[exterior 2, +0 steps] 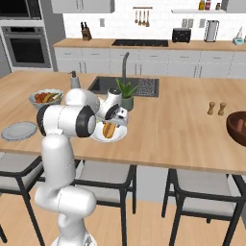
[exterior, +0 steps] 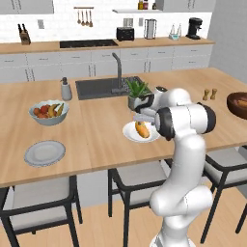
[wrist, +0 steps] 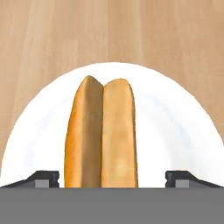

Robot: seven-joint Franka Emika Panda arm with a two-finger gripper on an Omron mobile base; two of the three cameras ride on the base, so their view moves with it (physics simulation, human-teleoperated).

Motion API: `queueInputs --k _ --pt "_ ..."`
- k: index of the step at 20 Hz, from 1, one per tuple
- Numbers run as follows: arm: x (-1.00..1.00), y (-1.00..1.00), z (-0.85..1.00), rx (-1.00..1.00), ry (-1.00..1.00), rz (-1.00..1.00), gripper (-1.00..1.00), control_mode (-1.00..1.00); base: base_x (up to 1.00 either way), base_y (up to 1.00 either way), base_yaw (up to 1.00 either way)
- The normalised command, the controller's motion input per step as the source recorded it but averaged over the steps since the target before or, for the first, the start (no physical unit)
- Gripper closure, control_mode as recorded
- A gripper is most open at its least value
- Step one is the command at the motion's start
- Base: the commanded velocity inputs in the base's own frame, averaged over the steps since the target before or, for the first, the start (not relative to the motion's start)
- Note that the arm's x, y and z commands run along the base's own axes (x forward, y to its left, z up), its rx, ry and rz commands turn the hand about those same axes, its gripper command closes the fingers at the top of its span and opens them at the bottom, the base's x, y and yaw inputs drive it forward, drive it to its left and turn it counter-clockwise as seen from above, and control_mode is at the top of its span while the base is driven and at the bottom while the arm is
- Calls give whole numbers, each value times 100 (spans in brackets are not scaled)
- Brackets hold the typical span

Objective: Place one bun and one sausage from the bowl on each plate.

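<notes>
Bun (wrist: 101,133) on plate (wrist: 175,127), between wide-apart jaws.

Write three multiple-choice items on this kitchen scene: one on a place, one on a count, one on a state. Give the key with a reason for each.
1. Where does the bun lie?
A. in the brown bowl
B. on the white plate under the tool
C. in the sink

2. How many plates are on the counter?
A. one
B. two
C. four

3. How do the tool's fingers stand?
A. spread wide, either side of the bun, apart from it
B. clamped on the bun
C. shut above bare wood

Key: 1 B, the bun rests on the plate below the tool. 2 B, that plate plus the grey plate beside the fruit bowl. 3 A, the hand view shows a fingertip well clear of the bun on each side.
</notes>
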Motion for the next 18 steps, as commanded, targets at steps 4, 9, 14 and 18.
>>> queueInputs --k 4,9,14,18 --pt "-74 -16 100 1 -34 -1 -100 -100 0 0 0" --pt "-57 12 100 -27 -13 0 -100 -100 0 0 0" --pt "-16 19 87 -23 0 0 -100 -100 0 0 0" --pt "0 1 32 -2 0 0 -100 -100 0 0 0"
